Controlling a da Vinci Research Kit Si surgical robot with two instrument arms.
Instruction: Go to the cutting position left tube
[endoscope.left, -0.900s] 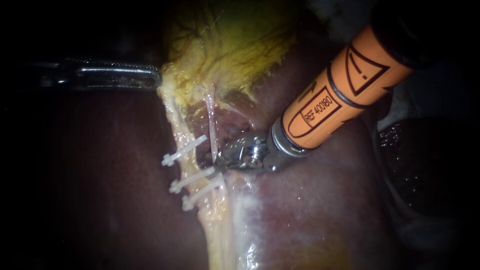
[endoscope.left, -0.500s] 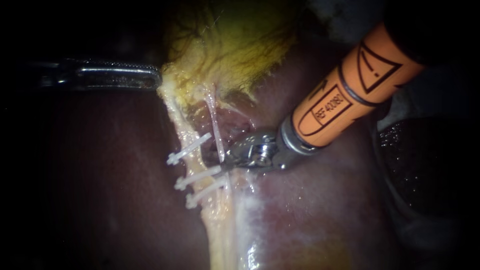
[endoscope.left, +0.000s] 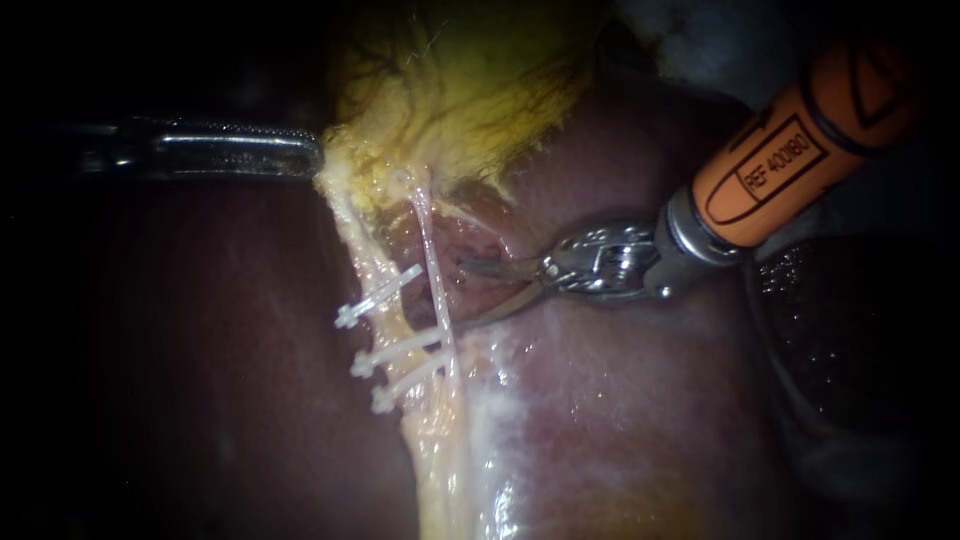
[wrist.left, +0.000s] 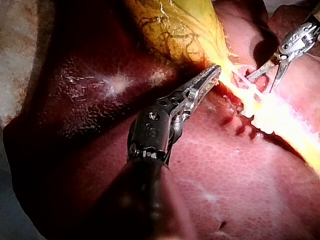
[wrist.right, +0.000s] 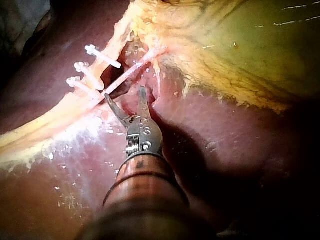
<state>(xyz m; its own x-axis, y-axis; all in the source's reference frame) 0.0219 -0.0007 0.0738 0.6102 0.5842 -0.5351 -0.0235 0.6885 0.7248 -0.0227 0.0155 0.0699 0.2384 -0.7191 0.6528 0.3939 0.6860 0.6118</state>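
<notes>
Left tube (endoscope.left: 385, 318) (clipped thrice) sits near right instrument's (endoscope.left: 468, 293) open, empty claw; left claw (endoscope.left: 305, 155) grips gallbladder (endoscope.left: 470, 90).

Not much of the room to see tbh: in the endoscope view the light pools in the middle and the edges drop off into black, with just 1 pale, cloth-like patch (endoscope.left: 700, 35) catching some glow in the upper right corner. The left wrist view has a pale mottled surface (wrist.left: 17, 55) and a flat grey-blue surface (wrist.left: 15, 222) at its fringes. The right wrist view only gives a dim grey patch (wrist.right: 20, 20), too blurred to identify.
</notes>
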